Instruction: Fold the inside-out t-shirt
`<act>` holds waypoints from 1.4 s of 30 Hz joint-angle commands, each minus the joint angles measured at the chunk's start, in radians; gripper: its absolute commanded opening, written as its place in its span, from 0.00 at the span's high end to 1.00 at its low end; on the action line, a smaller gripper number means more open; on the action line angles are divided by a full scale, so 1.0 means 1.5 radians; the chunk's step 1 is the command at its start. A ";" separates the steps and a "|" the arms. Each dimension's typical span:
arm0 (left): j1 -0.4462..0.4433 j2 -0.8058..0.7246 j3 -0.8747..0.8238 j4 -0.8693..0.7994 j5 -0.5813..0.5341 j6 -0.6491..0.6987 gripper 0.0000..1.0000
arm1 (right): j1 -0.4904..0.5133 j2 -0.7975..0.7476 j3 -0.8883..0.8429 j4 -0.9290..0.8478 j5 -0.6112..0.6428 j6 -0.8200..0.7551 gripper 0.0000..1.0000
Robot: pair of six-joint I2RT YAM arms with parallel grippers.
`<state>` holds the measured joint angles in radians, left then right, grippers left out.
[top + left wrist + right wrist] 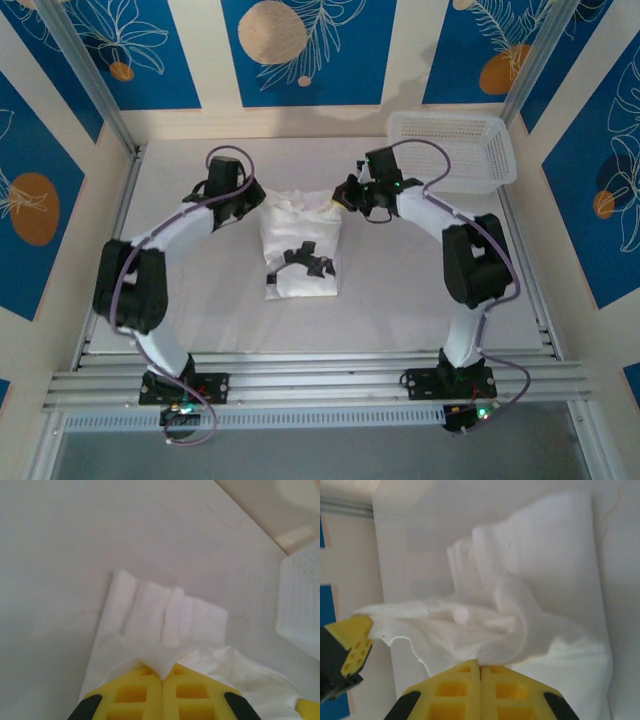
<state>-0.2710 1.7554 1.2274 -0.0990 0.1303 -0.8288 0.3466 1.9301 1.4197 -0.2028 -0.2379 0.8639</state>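
surface: pale table (180,290) | centre: white t-shirt (300,262), folded into a narrow strip, 12 o'clock end bunched | 2 o'clock: white mesh basket (450,150) at far corner, apart from cloth

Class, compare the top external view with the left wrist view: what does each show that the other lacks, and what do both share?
Top external: both whole arms, their bases, blue patterned walls. Left wrist: the left gripper close up, yellow jaws shut on a peak of the t-shirt, pleats beyond. Shared: the t-shirt, white basket, table.
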 commanded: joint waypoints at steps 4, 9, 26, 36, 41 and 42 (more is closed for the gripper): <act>0.043 0.131 0.136 0.004 0.030 0.005 0.63 | -0.026 0.144 0.220 -0.139 0.011 -0.059 0.61; 0.058 0.148 0.180 0.006 0.068 0.048 0.39 | -0.046 0.161 0.315 -0.229 0.019 -0.110 0.56; 0.037 0.076 -0.023 0.018 0.085 0.112 0.29 | -0.014 0.169 0.171 -0.145 0.035 -0.231 0.33; 0.013 0.147 0.010 0.013 0.064 0.072 0.30 | 0.014 0.295 0.304 -0.211 0.013 -0.221 0.36; 0.008 0.181 0.014 0.068 0.130 0.021 0.30 | 0.029 0.311 0.319 -0.215 -0.009 -0.217 0.51; 0.005 0.188 0.020 0.074 0.137 0.016 0.30 | 0.030 0.313 0.320 -0.215 -0.014 -0.215 0.56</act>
<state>-0.2451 1.9873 1.2266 -0.0570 0.2626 -0.7528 0.3759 2.3692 1.8748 -0.4767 -0.2153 0.5396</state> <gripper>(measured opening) 0.704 0.470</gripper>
